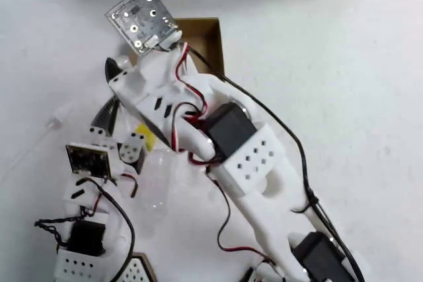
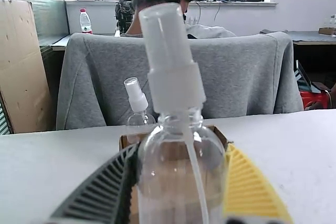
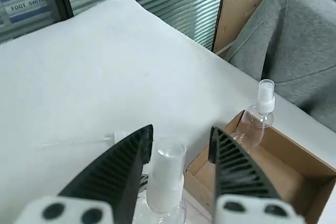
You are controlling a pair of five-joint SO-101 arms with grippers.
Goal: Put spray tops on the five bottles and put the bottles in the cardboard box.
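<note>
Bottle (image 2: pixel 178 182), judged light and slick, is pinched mid-body by left gripper (image 2: pixel 181 153); right gripper (image 3: pixel 181 132) is spread astride spray top (image 3: pixel 165 179); cardboard box (image 1: pixel 213 39) at one o'clock.

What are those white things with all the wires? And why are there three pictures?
They are two robot arms working at a white table. One picture looks down from above. The other two come from little cameras on each arm's wrist, so you see what each arm sees.

The left gripper, with one grey and one yellow finger, is shut on a clear bottle that has a spray top on it. The right gripper is open above it, with a black finger on each side of that top.

Behind them is the cardboard box, with a second bottle, top on, standing inside. A spare spray top lies on the table.
</note>
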